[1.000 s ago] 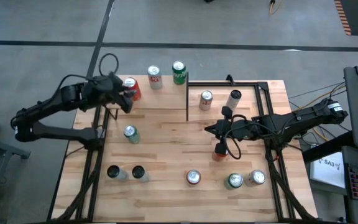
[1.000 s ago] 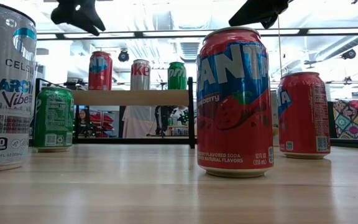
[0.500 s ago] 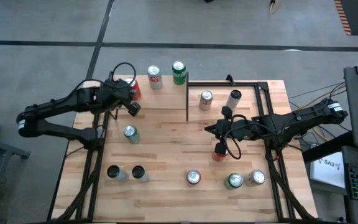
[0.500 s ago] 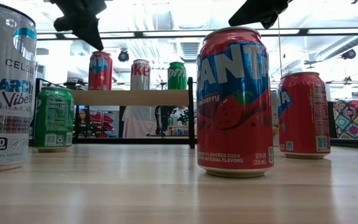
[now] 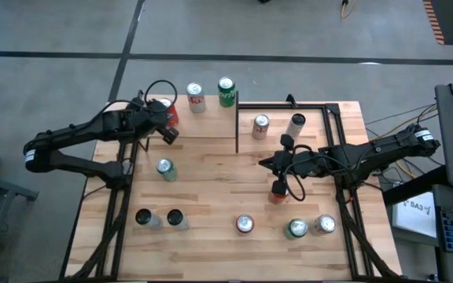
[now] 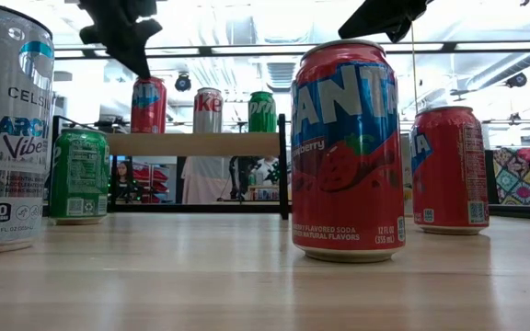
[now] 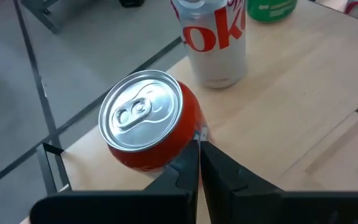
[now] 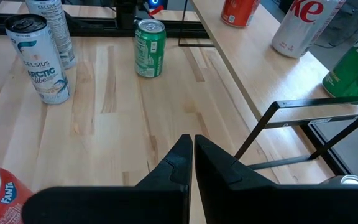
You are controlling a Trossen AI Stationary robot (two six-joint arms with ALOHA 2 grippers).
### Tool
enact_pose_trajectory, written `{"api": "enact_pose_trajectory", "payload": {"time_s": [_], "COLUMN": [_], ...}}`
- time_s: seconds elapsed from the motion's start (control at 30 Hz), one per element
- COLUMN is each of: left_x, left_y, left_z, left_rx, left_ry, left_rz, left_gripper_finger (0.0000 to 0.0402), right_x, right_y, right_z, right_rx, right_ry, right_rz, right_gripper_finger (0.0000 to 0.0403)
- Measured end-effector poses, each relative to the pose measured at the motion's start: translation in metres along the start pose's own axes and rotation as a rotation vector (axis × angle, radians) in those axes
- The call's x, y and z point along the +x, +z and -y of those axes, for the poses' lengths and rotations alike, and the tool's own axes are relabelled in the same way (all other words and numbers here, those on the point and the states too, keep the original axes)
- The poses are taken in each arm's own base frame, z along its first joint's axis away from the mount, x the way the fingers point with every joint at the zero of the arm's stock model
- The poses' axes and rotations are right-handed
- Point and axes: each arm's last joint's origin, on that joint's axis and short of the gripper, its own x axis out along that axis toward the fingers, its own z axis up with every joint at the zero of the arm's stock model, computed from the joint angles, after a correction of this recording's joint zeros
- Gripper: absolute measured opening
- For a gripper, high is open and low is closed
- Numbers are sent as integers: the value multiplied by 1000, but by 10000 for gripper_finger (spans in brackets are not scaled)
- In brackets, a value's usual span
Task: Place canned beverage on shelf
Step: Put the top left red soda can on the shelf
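A: Where does the red can (image 7: 149, 121) stand?

B: On the shelf (image 5: 183, 126), at the end nearest the left arm, upright, pull-tab up. Beside it along the board are the silver Coke can (image 5: 195, 97) and the green can (image 5: 226, 91), also upright. So three cans sit on the shelf in a row.

A: And the left gripper (image 7: 199, 163)?

B: Just beside the red can, above the shelf's edge. Its fingers are pressed together with nothing between them; the tips are close against the can's side, not around it. I judge that placement done and the can released.

A: What is left?

B: Possibly more cans. On the tabletop (image 5: 211, 189) stand a Fanta can (image 5: 278, 191), a small green can (image 5: 164, 167), two tall Celsius cans (image 5: 157, 218) and others near the front edge. Whether they belong to the task I cannot tell.

A: The right arm?

B: Its right gripper (image 8: 192, 152) waits above mid-table near the Fanta can, fingers closed and empty.
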Motion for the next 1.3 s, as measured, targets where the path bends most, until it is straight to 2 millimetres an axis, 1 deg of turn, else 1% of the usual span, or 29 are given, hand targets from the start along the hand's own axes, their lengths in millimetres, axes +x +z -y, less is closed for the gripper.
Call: {"api": "enact_pose_trajectory", "payload": {"time_s": [0.3, 0.67, 0.87, 1.3], "left_x": [12, 21, 23, 24], "left_y": [2, 4, 6, 11], "left_z": [2, -9, -12, -12], "left_rx": [56, 65, 66, 37], "left_ry": [60, 112, 126, 118], "left_rz": [-26, -56, -55, -13], "left_gripper_finger": [0, 0, 0, 0], "right_x": [0, 0, 0, 0], "right_y": [0, 0, 0, 0], "right_z": [0, 0, 0, 0], "right_rx": [0, 0, 0, 0], "right_ry": [0, 0, 0, 0], "right_rz": [0, 0, 0, 0], "right_gripper_finger": [9, 9, 9, 9]}}
